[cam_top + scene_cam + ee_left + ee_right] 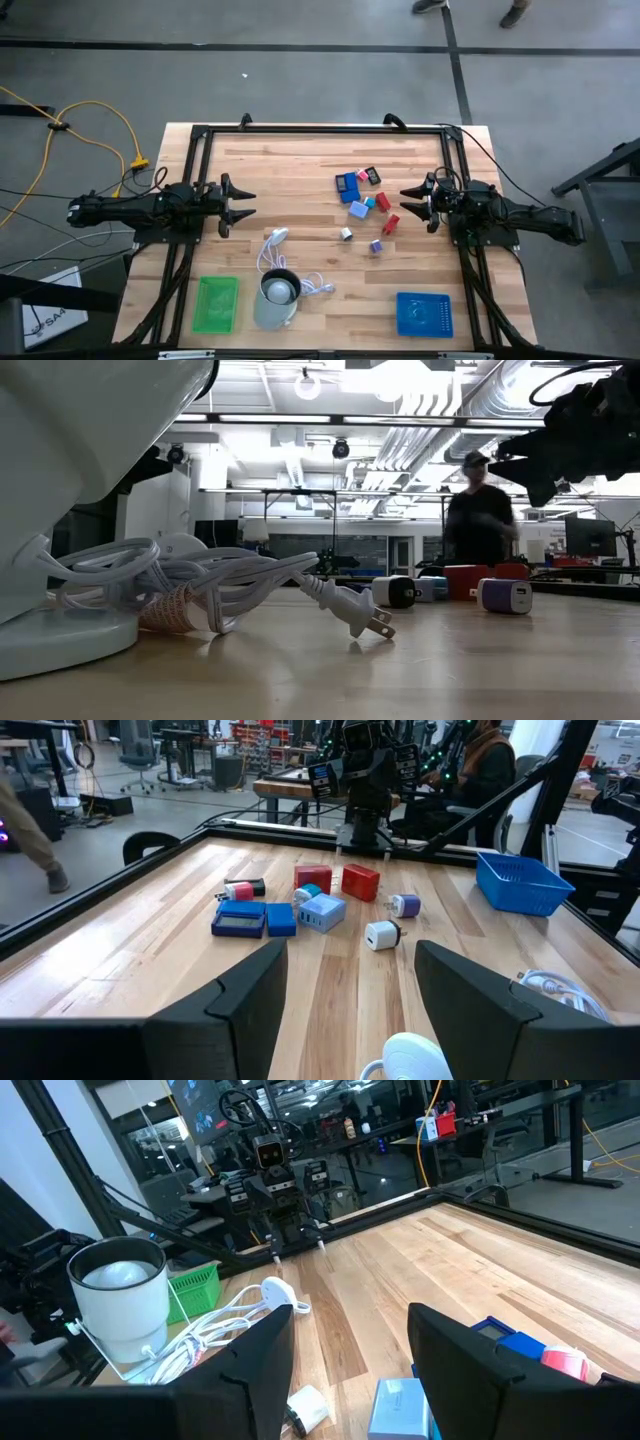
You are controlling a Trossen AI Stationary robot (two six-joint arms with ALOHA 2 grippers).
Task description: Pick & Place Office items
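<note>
The office items [365,205] are small blue, red, pink, cyan, purple and white pieces lying loose on the wood, right of centre. In the left wrist view they show as a cluster [322,910], with two red blocks [361,881] at its far side. My right gripper [405,203] hovers open just right of the cluster; a pale blue block [400,1405] and a white piece [305,1405] lie ahead of its fingers. My left gripper [248,205] is open at the table's left side, well away from the items. In the low view a purple piece [505,596] lies under my right gripper [535,465].
A green tray [215,303] lies at the near left and a blue tray [424,313] at the near right. A pale cup [278,295] stands near the near edge, with a white coiled cable [275,250] beside it. A person [480,510] stands beyond the table.
</note>
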